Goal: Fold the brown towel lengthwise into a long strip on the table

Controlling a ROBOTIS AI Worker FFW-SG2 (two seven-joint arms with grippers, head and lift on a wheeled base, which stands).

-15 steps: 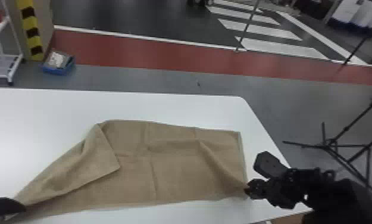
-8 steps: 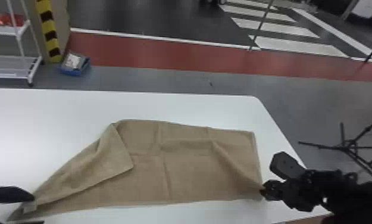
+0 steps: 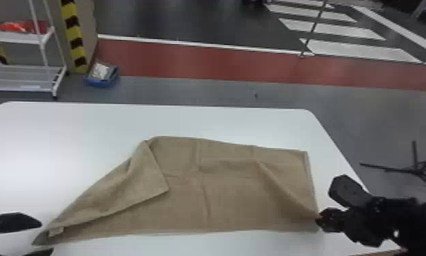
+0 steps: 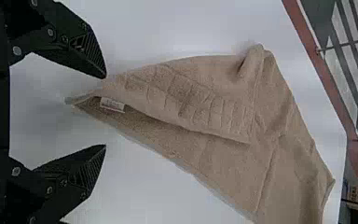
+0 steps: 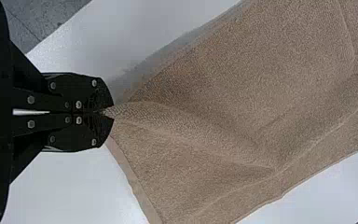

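Pinches the towel at or close by its near right corner, between the closed tips of the right claw. Keeps wide and empty at the left claw, by the pointed near left corner and its white tag. Spreads out from there as creased cloth across the white table, with a loose flap turned over on the left and a slanting ridge running to the pinch. Seems to be securing the near corners for the lengthwise fold, with just the right one held. Calls next for closing the left claw on the left corner, then lifting both ends together toward the far edge. Probably needs the flap pulled straight too, or risks a crooked, lumpy strip
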